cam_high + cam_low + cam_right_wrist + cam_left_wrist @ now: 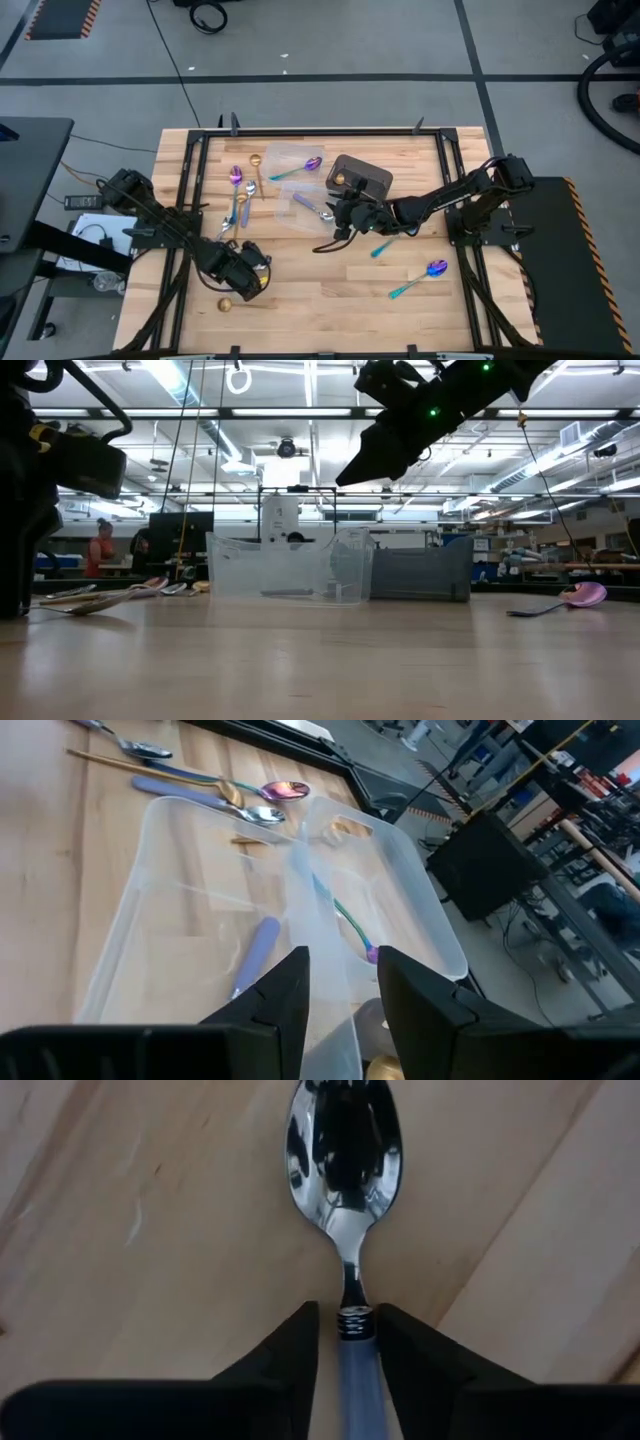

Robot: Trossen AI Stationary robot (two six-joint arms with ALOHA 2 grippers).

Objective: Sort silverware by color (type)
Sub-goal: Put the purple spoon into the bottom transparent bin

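A silver spoon with a lavender handle [345, 1190] lies flat on the wood near the table's front left. My left gripper [348, 1325] points down over it, open. Its fingers stand close on either side of the handle just behind the neck, and wood shows between one finger and the handle. In the high view that gripper [246, 272] hides the spoon. My right gripper [343, 975] hangs open and empty above two clear tubs [200, 910]. One tub holds a lavender-handled spoon [255, 955], the other a teal-handled spoon [350, 930].
A gold spoon [236, 303] lies just in front of my left gripper. More spoons lie at the far left [238, 200]. Two teal-handled ones [385, 246] [424, 276] lie right of centre. A dark bin [360, 178] stands beside the tubs [300, 160].
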